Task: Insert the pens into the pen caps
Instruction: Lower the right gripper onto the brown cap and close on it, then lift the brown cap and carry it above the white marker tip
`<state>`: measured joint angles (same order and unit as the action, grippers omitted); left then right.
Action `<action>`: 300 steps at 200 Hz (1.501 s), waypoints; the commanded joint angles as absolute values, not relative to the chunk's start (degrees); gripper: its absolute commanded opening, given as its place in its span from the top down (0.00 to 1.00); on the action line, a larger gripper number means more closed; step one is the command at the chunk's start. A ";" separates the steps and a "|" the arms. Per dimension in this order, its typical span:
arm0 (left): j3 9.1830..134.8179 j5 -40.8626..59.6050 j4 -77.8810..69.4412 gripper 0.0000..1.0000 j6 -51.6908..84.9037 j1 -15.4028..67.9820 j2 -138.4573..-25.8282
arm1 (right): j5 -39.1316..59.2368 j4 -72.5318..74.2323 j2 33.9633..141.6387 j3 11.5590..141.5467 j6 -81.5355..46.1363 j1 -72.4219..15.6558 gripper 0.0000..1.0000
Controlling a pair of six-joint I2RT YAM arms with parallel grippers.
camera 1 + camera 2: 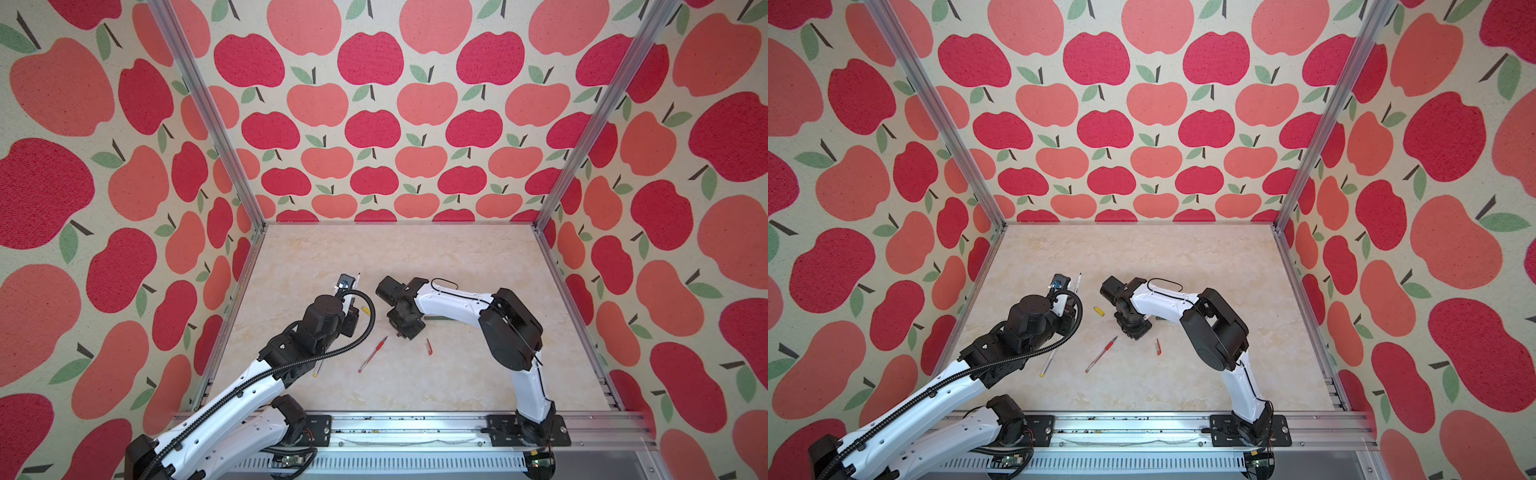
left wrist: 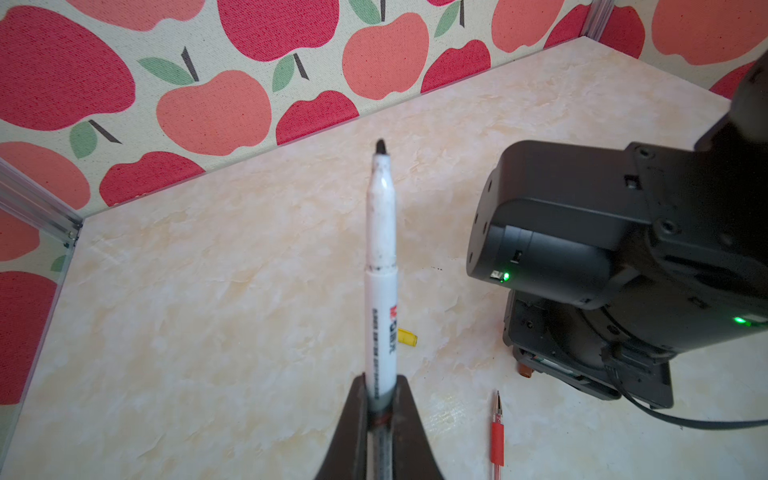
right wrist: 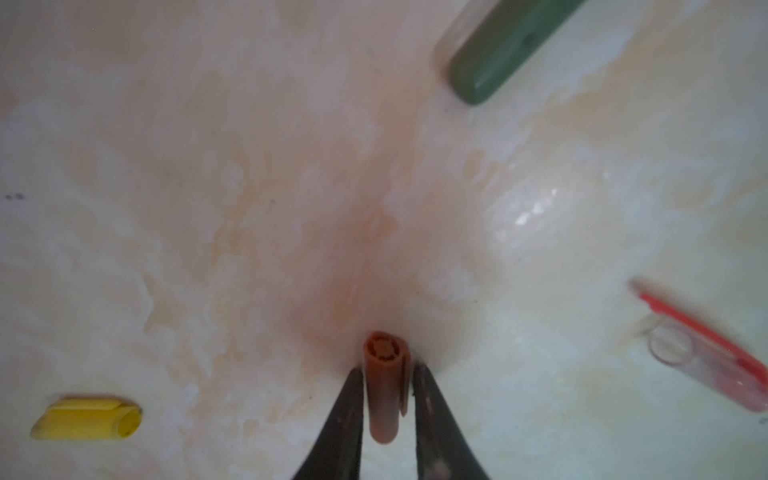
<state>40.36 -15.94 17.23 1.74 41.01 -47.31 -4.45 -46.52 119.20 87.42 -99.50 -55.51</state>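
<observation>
**Pens and caps: left claw clamped on a white pen, right claw astride the brown cap**

Nearest to me, the yellow-ended pen (image 1: 317, 369) lies partly hidden by my left arm. To its right the red pen (image 1: 372, 354) lies slanted on the marbled table (image 1: 457, 257). The red cap (image 1: 429, 347) is further right, apart from it.

A little farther off, my right claw (image 3: 388, 374) points down at the table. Its jaws stand narrowly apart on either side of the brown cap (image 3: 382, 386). The fingers sit tight beside the cap, but I cannot tell whether they pinch it.

Just beyond, the dark green pen (image 1: 436, 318) shows from under my right arm. The yellow cap (image 1: 365, 310) lies loose between the two arms.

Farthest out, my left claw (image 2: 381, 382) is clenched on the white pen (image 2: 380, 249). The pen's dark tip points toward the far wall.
</observation>
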 commanded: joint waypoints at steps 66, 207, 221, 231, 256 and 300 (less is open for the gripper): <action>39.90 -17.06 16.08 1.00 0.53 41.23 -46.85 | -5.18 -49.53 120.72 88.32 -98.02 -54.77 0.85; 39.74 3.55 9.01 1.00 4.04 38.24 -52.42 | -16.07 -21.76 98.88 69.74 -70.34 -50.52 0.87; 40.12 5.38 7.74 1.00 4.46 38.23 -53.96 | -15.16 -14.54 95.09 64.27 -67.23 -49.23 0.87; 40.25 6.94 6.81 1.00 4.70 38.15 -55.09 | -14.73 -10.08 92.50 60.89 -65.06 -48.23 0.87; 40.25 12.41 4.16 1.00 5.15 37.73 -58.20 | -10.96 -2.17 86.56 55.59 -57.69 -45.03 0.85; 40.56 22.93 -0.50 1.00 9.06 35.62 -64.26 | -0.50 4.04 79.39 53.10 -44.35 -39.84 0.83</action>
<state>39.68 14.59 4.19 5.82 36.75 -61.80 -8.14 -3.79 83.48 54.35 -55.42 -41.89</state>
